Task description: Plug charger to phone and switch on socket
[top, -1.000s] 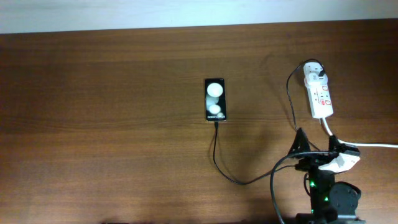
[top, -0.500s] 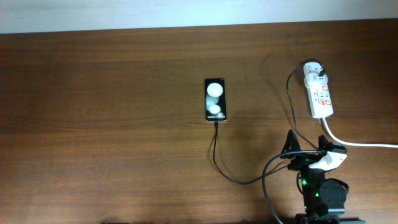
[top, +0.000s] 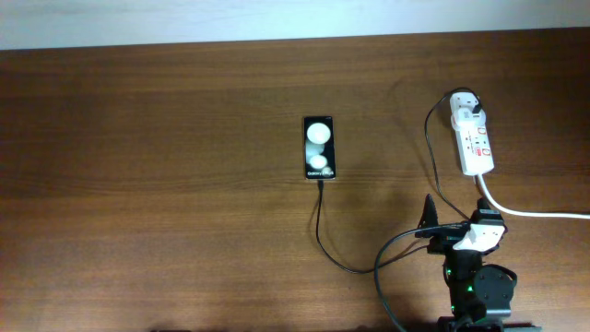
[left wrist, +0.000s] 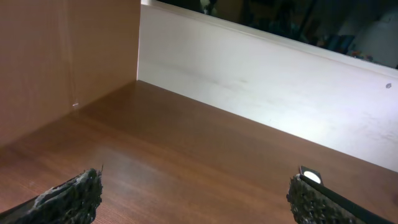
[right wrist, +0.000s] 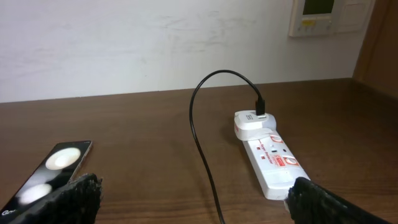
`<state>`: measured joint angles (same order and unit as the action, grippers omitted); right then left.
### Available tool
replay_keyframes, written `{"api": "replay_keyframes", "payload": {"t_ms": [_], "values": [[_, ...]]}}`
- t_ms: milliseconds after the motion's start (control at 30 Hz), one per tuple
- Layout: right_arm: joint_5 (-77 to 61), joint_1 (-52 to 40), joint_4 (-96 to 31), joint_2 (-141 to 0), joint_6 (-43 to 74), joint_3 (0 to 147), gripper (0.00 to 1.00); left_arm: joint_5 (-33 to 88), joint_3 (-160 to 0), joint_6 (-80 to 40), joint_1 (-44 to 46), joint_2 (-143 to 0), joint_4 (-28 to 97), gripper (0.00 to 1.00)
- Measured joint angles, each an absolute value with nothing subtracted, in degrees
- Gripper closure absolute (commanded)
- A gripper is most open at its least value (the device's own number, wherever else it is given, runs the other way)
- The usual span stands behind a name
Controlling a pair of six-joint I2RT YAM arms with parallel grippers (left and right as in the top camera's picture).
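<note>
The black phone (top: 319, 148) (right wrist: 53, 171) lies flat mid-table, two bright patches on its face. The charger's thin black cable (top: 323, 242) (right wrist: 199, 134) meets the phone's near short edge, loops across the wood and rises to its white plug (top: 469, 109) (right wrist: 252, 124), which sits in the far end of the white socket strip (top: 476, 143) (right wrist: 273, 158). My right gripper (top: 458, 223) (right wrist: 205, 208) hangs open just short of the strip's near end, with the cable on the table below the gap. In its own wrist view my left gripper (left wrist: 196, 202) is open over bare wood.
The strip's thick white cord (top: 539, 213) runs off the right edge beside my right arm (top: 475, 286). A pale wall (left wrist: 267, 93) borders the table's far side, and a brown side panel (left wrist: 62, 56) stands to the left in the left wrist view.
My right arm has come down a little and shifted a little left. Phone, cable and strip lie as before.
</note>
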<state>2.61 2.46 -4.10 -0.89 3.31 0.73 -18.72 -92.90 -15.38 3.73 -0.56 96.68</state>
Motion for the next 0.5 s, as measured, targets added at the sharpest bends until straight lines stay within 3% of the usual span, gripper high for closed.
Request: {"api": "replay_keyframes", "payload": {"t_ms": [500], "values": [[2.59, 2.46, -4.1, -0.89, 2.98, 0.73, 0.01, -18.74, -92.9, -15.38, 3.73, -0.56, 96.68, 0.01]]}}
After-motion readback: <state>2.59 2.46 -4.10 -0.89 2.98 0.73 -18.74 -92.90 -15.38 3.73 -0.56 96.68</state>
